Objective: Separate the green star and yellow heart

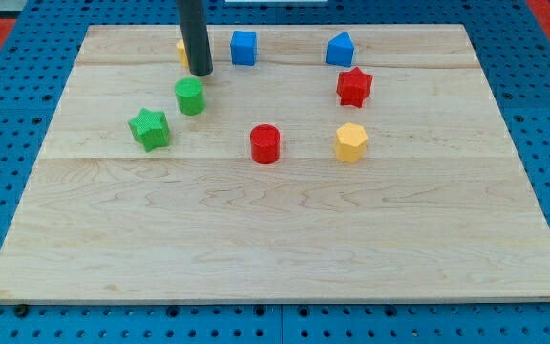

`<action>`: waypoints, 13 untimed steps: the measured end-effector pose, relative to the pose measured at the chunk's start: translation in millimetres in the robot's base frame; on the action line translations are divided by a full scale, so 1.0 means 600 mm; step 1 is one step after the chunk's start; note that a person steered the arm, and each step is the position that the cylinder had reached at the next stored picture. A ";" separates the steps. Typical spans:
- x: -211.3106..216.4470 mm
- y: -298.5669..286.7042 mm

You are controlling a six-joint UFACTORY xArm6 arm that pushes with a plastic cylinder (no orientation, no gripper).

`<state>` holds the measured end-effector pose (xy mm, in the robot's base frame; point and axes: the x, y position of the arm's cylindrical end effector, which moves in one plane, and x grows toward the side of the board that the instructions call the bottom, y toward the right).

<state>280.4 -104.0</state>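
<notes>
The green star lies on the wooden board at the view's left. A yellow block, mostly hidden behind my rod, sits near the board's top edge; its shape cannot be made out. My tip rests on the board just right of and below that yellow block, and above the green cylinder. The green star is well below and left of my tip, with the green cylinder between them.
A blue cube and a blue block sit near the top edge. A red star, a yellow hexagon and a red cylinder lie around the middle. The wooden board sits on a blue pegboard.
</notes>
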 end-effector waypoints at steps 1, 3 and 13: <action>-0.031 0.000; 0.065 0.130; 0.099 0.032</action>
